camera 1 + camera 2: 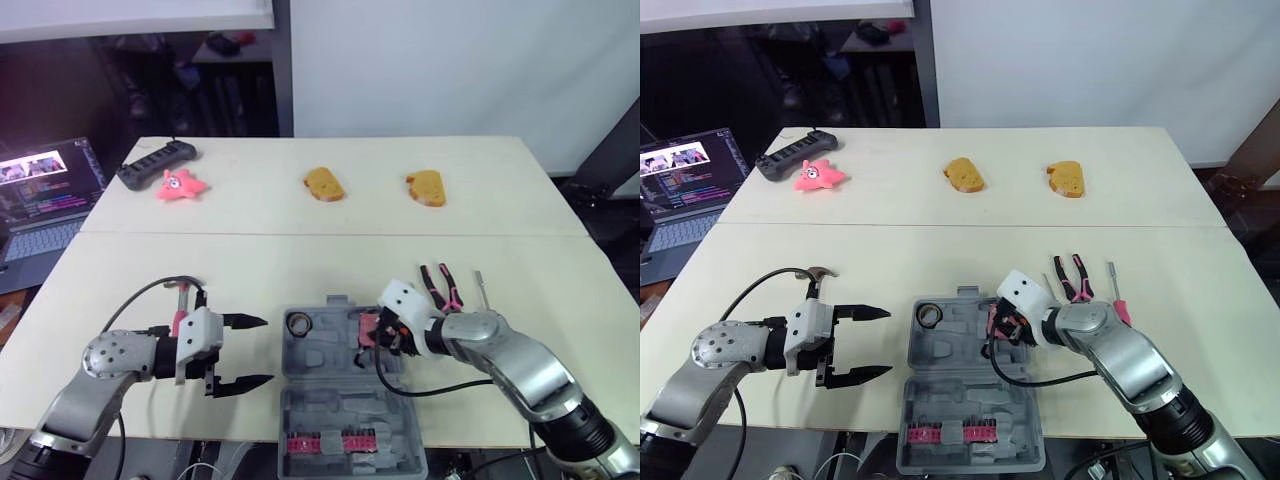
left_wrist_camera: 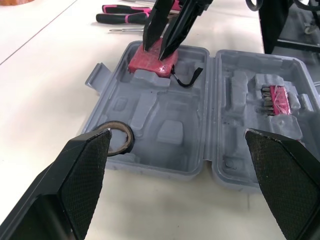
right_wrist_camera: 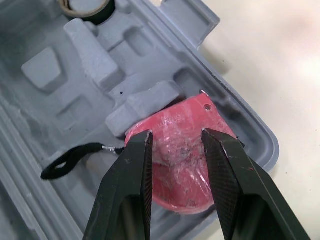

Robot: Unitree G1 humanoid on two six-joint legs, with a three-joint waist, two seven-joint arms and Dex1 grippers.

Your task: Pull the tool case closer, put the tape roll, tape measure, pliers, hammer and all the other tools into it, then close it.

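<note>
Pale table (image 1: 300, 270), head view first: tool case (image 1: 320, 385) lies open at the near edge between my arms, so I'd call the pull-in done. Tape roll (image 1: 298, 323) sits in its far left corner, red tape measure (image 1: 366, 328) in its far right pocket. My right gripper (image 1: 380, 338) is down on the tape measure. My left gripper (image 1: 267, 350) hovers left of the case, apart from it. Hammer (image 1: 180, 320) lies on the table just beyond the left gripper. Pliers (image 1: 437, 283) and a screwdriver (image 1: 1118, 300) lie right of the case, outside it.

Left wrist view: my left fingers (image 2: 75, 185) are spread wide, holding nothing, aimed across the case. My right fingers (image 2: 156, 25) meet the top of the tape measure there.

Right wrist view: right fingers stand a narrow gap apart over the tape measure, which leans against a moulded ridge (image 3: 142, 102), its black strap (image 3: 70, 160) trailing in the tray. It runs under both fingers, so I read it as not clamped. That's a judgement.

Status: two tools in. To do: pliers, hammer, screwdriver, then shut the lid (image 1: 400, 450).
</note>
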